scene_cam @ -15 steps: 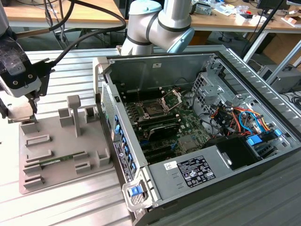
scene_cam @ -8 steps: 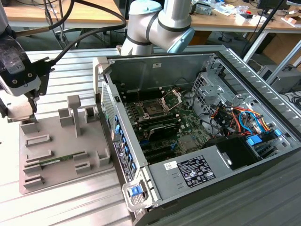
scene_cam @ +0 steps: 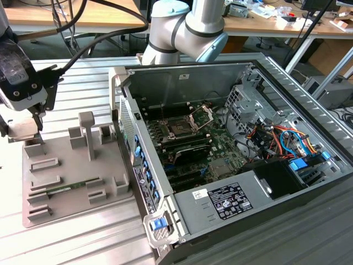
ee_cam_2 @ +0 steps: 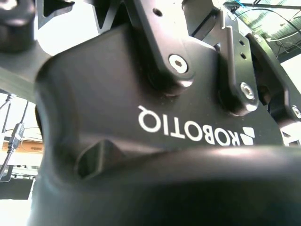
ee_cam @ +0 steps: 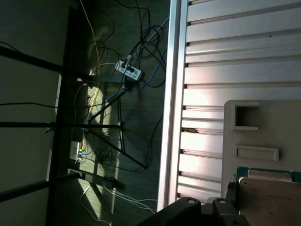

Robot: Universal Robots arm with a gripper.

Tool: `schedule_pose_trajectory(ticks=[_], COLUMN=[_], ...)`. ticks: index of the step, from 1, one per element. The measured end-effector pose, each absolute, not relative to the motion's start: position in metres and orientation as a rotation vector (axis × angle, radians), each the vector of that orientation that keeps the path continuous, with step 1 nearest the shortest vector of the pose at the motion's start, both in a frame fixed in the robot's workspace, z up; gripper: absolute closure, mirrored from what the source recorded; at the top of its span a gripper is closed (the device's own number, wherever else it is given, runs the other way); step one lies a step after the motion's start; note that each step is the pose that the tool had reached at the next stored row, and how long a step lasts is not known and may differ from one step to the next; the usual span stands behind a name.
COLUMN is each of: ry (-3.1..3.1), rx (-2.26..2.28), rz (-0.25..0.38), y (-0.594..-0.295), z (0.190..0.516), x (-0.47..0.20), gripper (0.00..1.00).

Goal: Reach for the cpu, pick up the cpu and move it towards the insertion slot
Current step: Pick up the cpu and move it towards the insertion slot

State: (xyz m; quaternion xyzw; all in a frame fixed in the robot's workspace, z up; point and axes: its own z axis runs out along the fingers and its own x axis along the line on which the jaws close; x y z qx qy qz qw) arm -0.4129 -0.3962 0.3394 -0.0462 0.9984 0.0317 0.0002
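Observation:
In the first wrist view the cpu [ee_cam: 270, 200] is a silvery square with a green edge, held in my gripper above the grey tray [ee_cam: 282, 132], with dark gripper parts right beside it. My gripper [scene_cam: 28, 124] hangs over the tray's [scene_cam: 71, 193] far corner at the exterior view's left, with a pale square piece at its tip. The insertion slot [scene_cam: 180, 130], with a dark centre and an opened shiny metal frame, sits on the green board inside the case, well towards the exterior view's right of the gripper. The gripper's black housing [ee_cam_2: 141, 117] is seen close up in the second wrist view.
The open computer case [scene_cam: 276, 99] has tall metal walls between tray and socket. A green memory stick [scene_cam: 69, 188] and a raised grey post [scene_cam: 86, 132] stand on the tray. The arm's base [scene_cam: 187, 27] is behind the case. Beyond the slatted table's edge [ee_cam: 171, 117] lie floor cables.

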Motion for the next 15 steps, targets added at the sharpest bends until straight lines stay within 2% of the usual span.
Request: schedule_pose_trajectory(ticks=[15], ry=[3.136], rx=[-0.145], rz=[0.1], y=[-0.3962], z=[0.345], x=[-0.4129], gripper=[0.46])
